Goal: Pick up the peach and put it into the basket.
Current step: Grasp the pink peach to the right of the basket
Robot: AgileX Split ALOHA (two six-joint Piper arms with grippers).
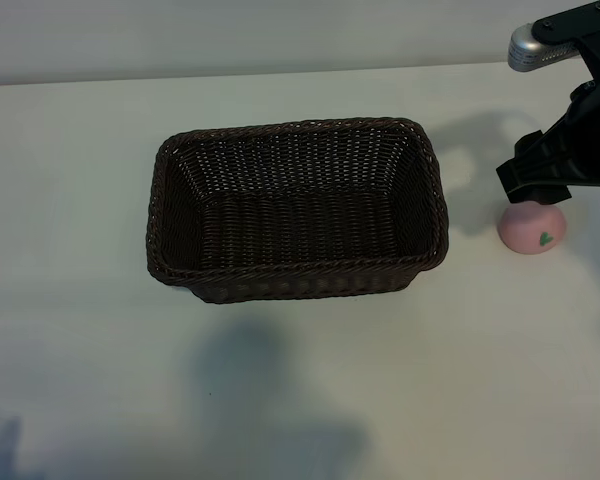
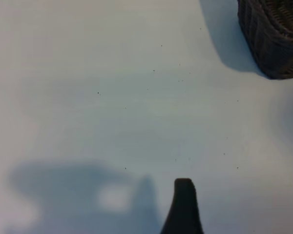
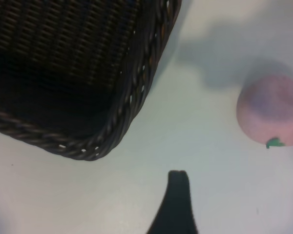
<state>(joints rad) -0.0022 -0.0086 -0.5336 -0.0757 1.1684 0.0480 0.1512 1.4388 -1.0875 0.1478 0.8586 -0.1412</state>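
Observation:
The pale-pink peach [image 1: 531, 228] with a small green leaf mark lies on the white table, right of the basket [image 1: 300, 128]. This dark-brown wicker basket stands in the middle with nothing inside. My right gripper [image 1: 536, 180] hangs open high and to one side of the peach and hides its top edge in the exterior view. In the right wrist view one dark finger [image 3: 177, 200] shows, with the peach [image 3: 272, 109] off to one side and the basket's corner [image 3: 136, 92] to the other. Nothing is held. One finger [image 2: 184, 204] of my left gripper shows over bare table, far from the basket [image 2: 273, 39].
The white table [image 1: 300, 400] stretches wide around the basket. A silver and black part of the right arm [image 1: 540, 45] reaches in at the top right corner. The left arm's shadow falls at the bottom left of the exterior view.

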